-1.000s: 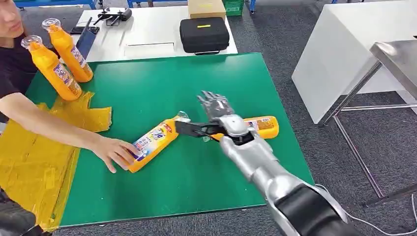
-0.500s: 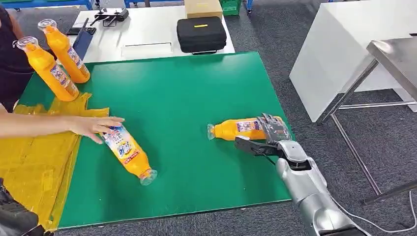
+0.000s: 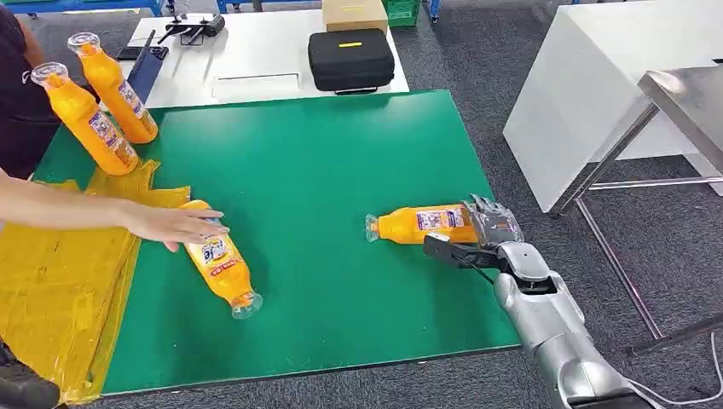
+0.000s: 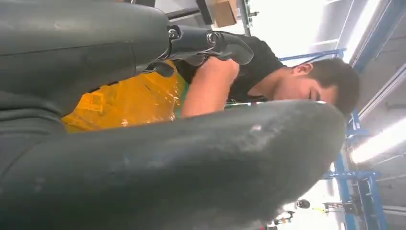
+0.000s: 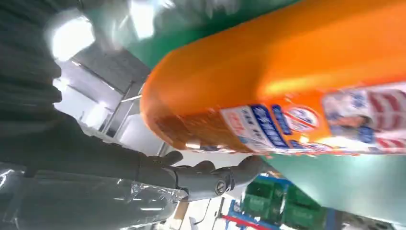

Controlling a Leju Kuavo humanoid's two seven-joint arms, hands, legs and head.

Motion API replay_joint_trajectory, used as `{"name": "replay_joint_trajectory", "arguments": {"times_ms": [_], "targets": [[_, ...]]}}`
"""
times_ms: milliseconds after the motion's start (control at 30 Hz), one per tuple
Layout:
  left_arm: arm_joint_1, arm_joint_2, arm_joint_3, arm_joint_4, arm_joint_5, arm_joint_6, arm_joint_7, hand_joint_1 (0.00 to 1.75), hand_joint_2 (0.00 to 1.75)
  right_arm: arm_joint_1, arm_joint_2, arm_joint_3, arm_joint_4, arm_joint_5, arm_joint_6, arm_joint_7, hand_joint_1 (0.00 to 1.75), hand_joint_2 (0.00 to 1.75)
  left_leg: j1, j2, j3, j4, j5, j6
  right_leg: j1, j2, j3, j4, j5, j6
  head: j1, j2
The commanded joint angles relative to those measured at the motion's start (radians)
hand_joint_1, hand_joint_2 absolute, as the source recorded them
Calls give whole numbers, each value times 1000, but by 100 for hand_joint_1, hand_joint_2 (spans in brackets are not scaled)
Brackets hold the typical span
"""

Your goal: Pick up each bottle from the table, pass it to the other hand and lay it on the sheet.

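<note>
From my station, the green tabletop (image 3: 324,170) looked matte and flat, its far edge meeting a white table (image 3: 256,60) that carried a black zip case (image 3: 350,58). Along its left side lay the crinkled yellow sheet (image 3: 51,281), glossy like plastic film. Since half a second earlier the person's hand (image 3: 175,226) had stayed on the base of the left orange bottle (image 3: 220,266), which now lay slightly farther in, cap toward me. Two more orange bottles (image 3: 89,128) stood upright at the far left corner. The right robot hand (image 3: 482,237) had crept a little farther along the right orange bottle (image 3: 422,224), which lay on its side with its cap pointing left. Its fingers (image 3: 493,223) draped over the bottle's base and the thumb reached beneath, but I could not tell whether the grasp had closed. The left robot hand (image 4: 158,158) was a grey blur, its state unreadable.
</note>
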Motion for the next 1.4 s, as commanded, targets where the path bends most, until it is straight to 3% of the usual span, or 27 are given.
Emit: {"name": "replay_joint_trajectory", "arguments": {"times_ms": [33, 233, 467, 733, 1133, 1267, 1400], "targets": [[-31, 12, -25, 61, -11, 10, 1, 0, 0, -1, -50, 49, 4, 10, 6, 19, 0, 175, 1, 0, 3, 0, -1, -3, 1, -2, 3, 0, -1, -1, 0, 0], [-70, 50, -64, 123, -4, 26, 2, 0, 0, -145, -30, 98, 251, 16, -70, -18, 0, 175, 1, 2, 2, 0, 0, -3, 1, 0, 3, -1, 1, -1, 0, 0], [-61, 79, -97, 143, 13, 42, -6, 0, 0, -155, -24, 113, 253, -10, -161, -41, 0, 175, 1, 2, 2, -1, 0, -1, 1, 0, 2, -1, 1, 0, 0, 0], [-80, 142, -141, 176, 60, 53, -6, 0, 0, -39, -84, 121, 73, -69, -122, -63, 0, 175, 1, 0, 2, -1, 1, -1, 1, -2, 1, -1, 0, 0, 0, 0], [-147, 229, -205, 242, 133, 57, -6, 0, 0, -4, -41, 124, 173, -47, -78, -3, 0, 175, 1, -1, 2, -2, 1, -2, 1, -3, 3, -2, 0, 0, 0, 0], [-195, 235, -232, 286, 131, 67, -6, 0, 0, -9, -20, 107, 265, 0, -194, 24, 0, 175, 2, -2, 6, -3, 1, -2, 3, -4, 6, -3, 1, -1, 0, 0], [-194, 235, -238, 283, 129, 74, -6, 0, 0, -23, -14, 103, 280, 2, -203, 19, 0, 175, 1, 1, 5, -1, 1, -1, 2, -1, 6, -2, 1, 0, 0, 0]]}}
